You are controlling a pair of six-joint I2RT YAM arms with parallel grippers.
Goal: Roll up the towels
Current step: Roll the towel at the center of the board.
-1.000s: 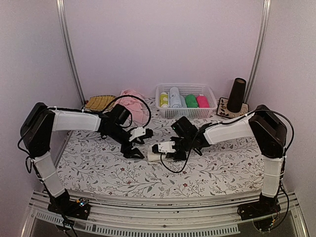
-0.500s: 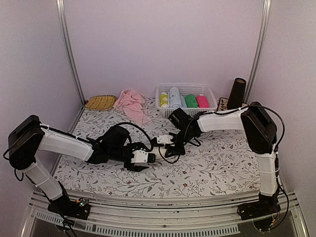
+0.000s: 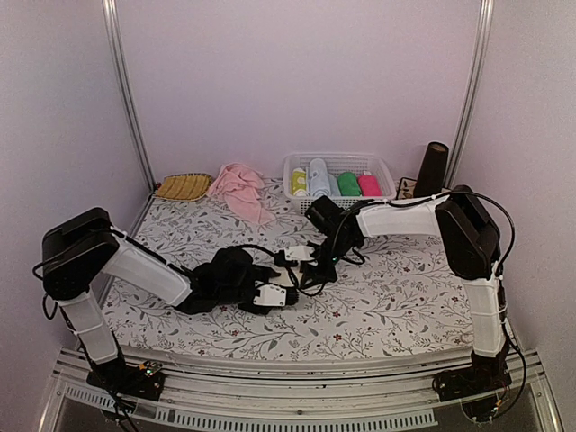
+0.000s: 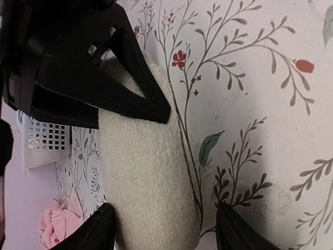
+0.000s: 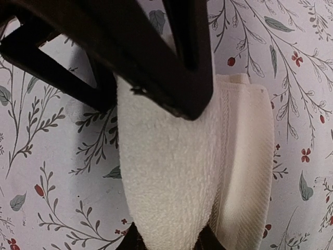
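The cream towel (image 5: 171, 172) lies rolled on the flowered table, its loose end (image 5: 250, 156) folded along one side. My right gripper (image 5: 169, 242) is shut on one end of the roll. My left gripper (image 4: 166, 234) faces it from the other end, open, its jaws straddling the cream towel (image 4: 145, 172); one finger touches the roll and the other stands off it. From above, both grippers, left (image 3: 286, 290) and right (image 3: 301, 270), meet at the table's middle and hide the roll. The pink towel (image 3: 238, 187) lies crumpled at the back.
A white basket (image 3: 387, 175) at the back holds yellow-green, light blue, green and magenta rolls. A woven yellow tray (image 3: 183, 186) sits at the back left. A tall dark cup (image 3: 432, 171) stands at the back right. Black cables loop near both wrists.
My left arm has dropped slightly near the table's middle, its jaws narrowing around the roll's end. My right gripper has stayed in place with the roll, still shut.
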